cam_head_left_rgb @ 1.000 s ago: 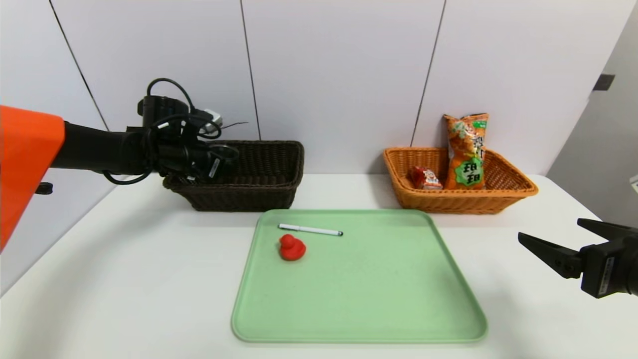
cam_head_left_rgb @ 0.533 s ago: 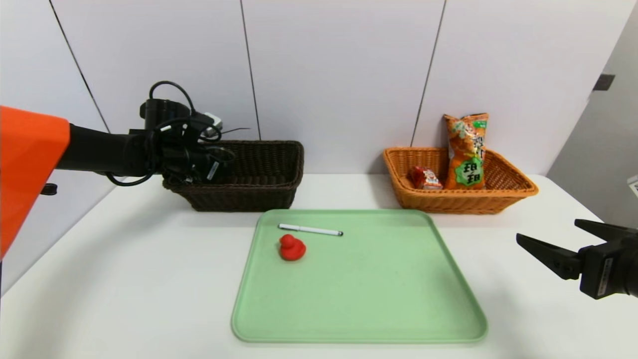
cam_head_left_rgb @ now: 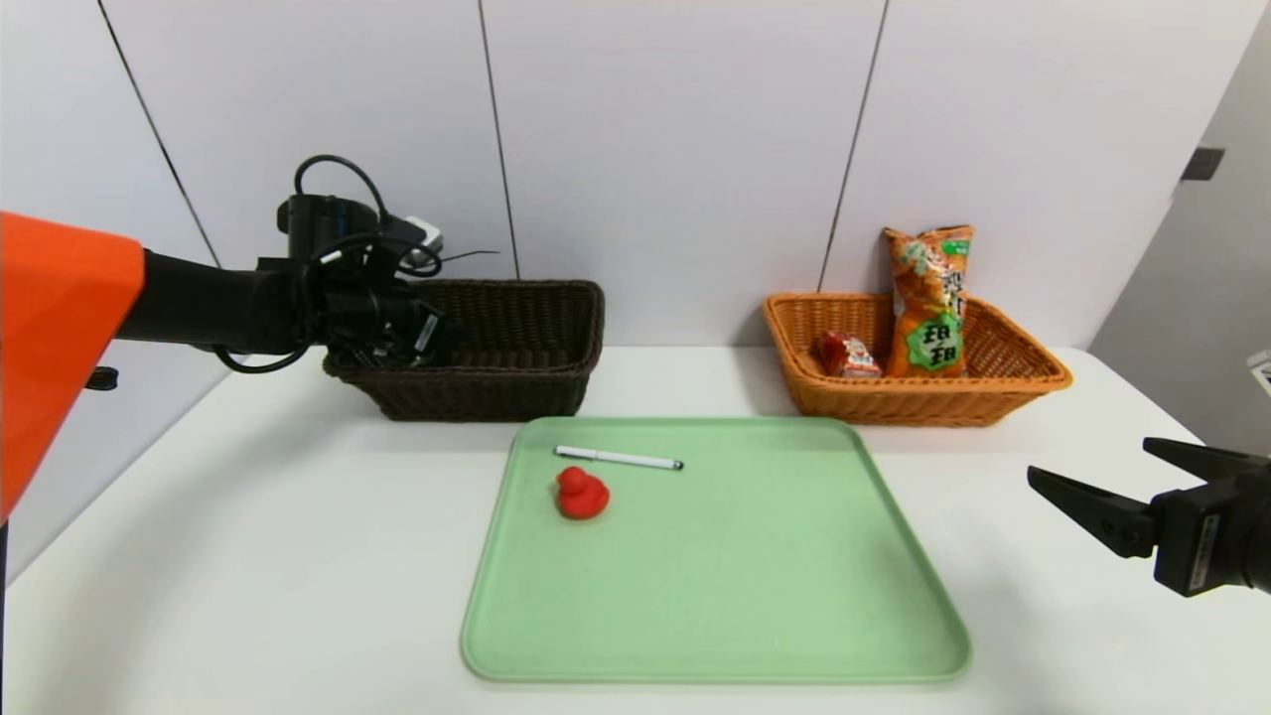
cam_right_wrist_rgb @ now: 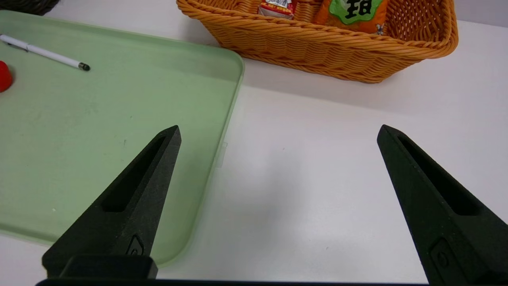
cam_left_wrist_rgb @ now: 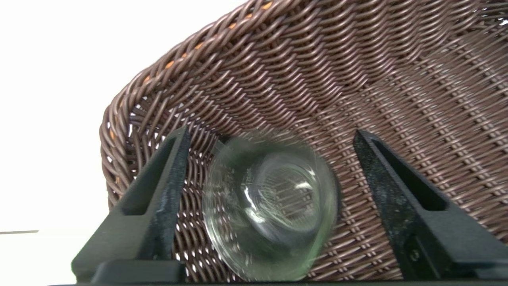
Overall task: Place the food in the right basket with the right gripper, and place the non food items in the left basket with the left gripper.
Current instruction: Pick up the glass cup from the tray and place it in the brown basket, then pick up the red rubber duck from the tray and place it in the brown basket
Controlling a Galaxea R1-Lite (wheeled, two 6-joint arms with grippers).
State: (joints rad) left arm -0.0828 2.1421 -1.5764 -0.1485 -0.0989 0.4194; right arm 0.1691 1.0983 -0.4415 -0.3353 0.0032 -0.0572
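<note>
My left gripper (cam_head_left_rgb: 435,341) reaches into the left end of the dark brown left basket (cam_head_left_rgb: 536,387). In the left wrist view it (cam_left_wrist_rgb: 270,131) is open. The clear glass cup (cam_left_wrist_rgb: 270,210) lies between its fingers against the woven wall (cam_left_wrist_rgb: 357,59), with a gap on each side. The white pen (cam_head_left_rgb: 618,458) and red duck (cam_head_left_rgb: 581,494) lie on the green tray (cam_head_left_rgb: 745,596). The orange snack bag (cam_head_left_rgb: 930,298) and red carton (cam_head_left_rgb: 846,355) sit in the orange right basket (cam_head_left_rgb: 894,402). My right gripper (cam_head_left_rgb: 1090,460) hovers open and empty at the table's right side.
The right wrist view shows the right gripper (cam_right_wrist_rgb: 278,128) over bare white table beside the tray (cam_right_wrist_rgb: 99,139), with the pen (cam_right_wrist_rgb: 43,52), the duck's edge (cam_right_wrist_rgb: 4,75) and the orange basket (cam_right_wrist_rgb: 317,51) beyond. White wall panels stand close behind both baskets.
The left gripper's fingers have spread apart and the glass cup has dropped out of them into the dark basket. The right arm has barely moved.
</note>
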